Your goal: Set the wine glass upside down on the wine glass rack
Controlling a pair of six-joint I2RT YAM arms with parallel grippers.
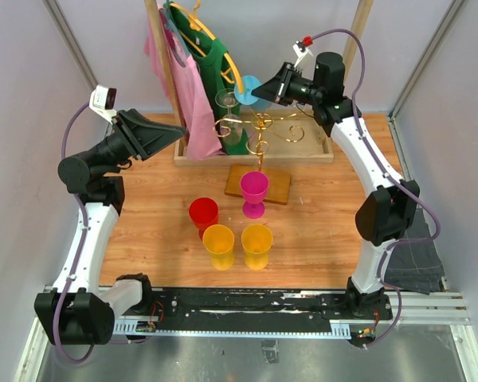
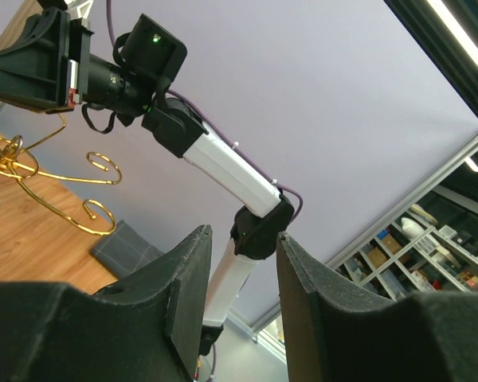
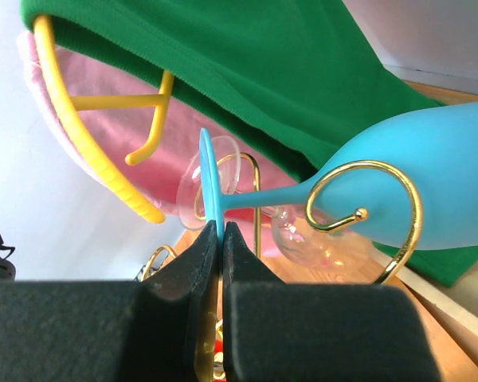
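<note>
My right gripper [image 1: 263,89] is shut on the thin foot of a blue wine glass [image 1: 248,90], held upside down high beside the top of the gold wine glass rack [image 1: 261,134]. In the right wrist view the gripper [image 3: 221,225] pinches the foot edge [image 3: 209,179]. The blue bowl [image 3: 418,187] lies to the right, behind a gold curled arm [image 3: 368,208]. One clear glass hangs on the rack's left side. My left gripper [image 1: 178,131] is open and empty left of the rack; its wrist view [image 2: 243,235] shows the gold arms [image 2: 32,171].
The clothes rail holds pink and green garments [image 1: 193,76] on hangers just behind the rack. A magenta wine glass [image 1: 253,191] stands at the rack's wooden base [image 1: 277,187]. A red cup [image 1: 204,213] and two yellow cups [image 1: 237,243] stand nearer.
</note>
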